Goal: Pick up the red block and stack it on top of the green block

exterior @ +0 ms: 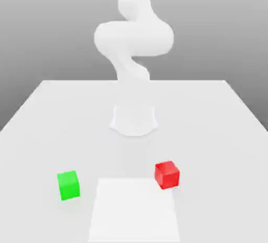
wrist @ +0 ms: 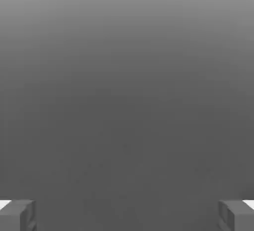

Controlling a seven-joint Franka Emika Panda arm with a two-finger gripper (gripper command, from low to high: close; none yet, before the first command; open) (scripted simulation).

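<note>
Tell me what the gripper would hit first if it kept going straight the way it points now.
Probably nothing close: between the open gripper jaws the hand view shows just plain grey surface, with neither block in line. Depth is unclear. In the exterior view, the red block and green block sit apart on the table.

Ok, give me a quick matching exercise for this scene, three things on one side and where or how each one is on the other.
Things:
1. red block
2. green block
3. end effector

Descriptions:
A. on the table toward the exterior view's left
B. fingers wide apart, nothing between them
C. on the table toward the exterior view's right

Pairs: 1-C, 2-A, 3-B
</note>
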